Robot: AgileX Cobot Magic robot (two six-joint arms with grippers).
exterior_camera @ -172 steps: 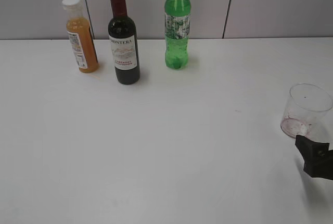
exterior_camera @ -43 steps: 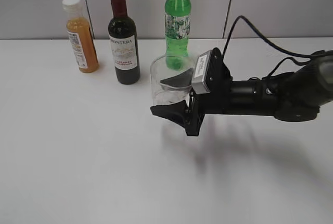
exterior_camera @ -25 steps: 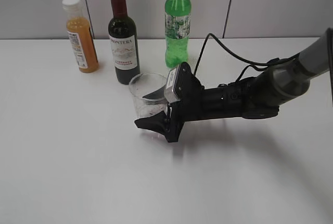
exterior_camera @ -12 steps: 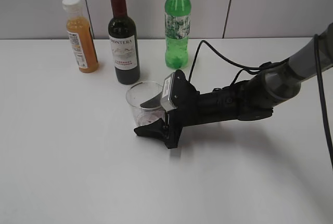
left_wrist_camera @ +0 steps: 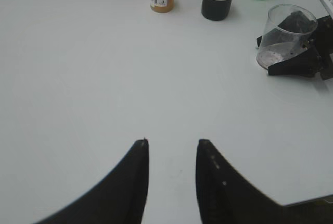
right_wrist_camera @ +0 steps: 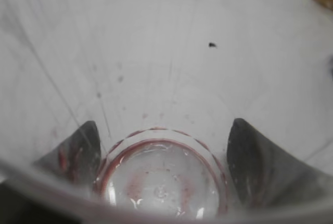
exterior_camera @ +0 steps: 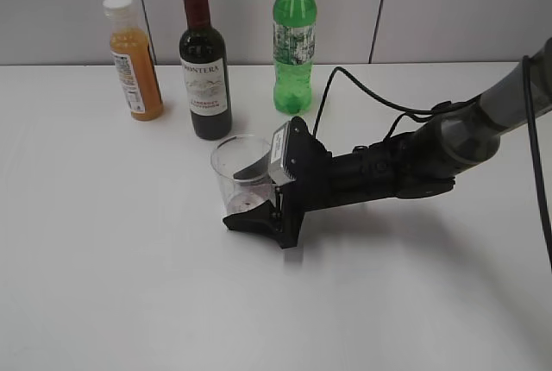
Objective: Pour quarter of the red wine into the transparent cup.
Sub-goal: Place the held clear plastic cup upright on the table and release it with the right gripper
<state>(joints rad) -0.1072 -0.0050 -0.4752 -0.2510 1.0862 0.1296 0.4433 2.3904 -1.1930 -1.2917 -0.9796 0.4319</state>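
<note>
Your right gripper [exterior_camera: 255, 201] has just lowered the cup [exterior_camera: 242, 175] to the table [exterior_camera: 129, 259] just in front of the wine [exterior_camera: 204, 65], fingers open around it; the left gripper [left_wrist_camera: 171, 148] waits well back, slightly parted and empty, so pouring has yet to start

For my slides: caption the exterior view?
Right tool has released the transparent cup on the table near the wine bottle.
</note>
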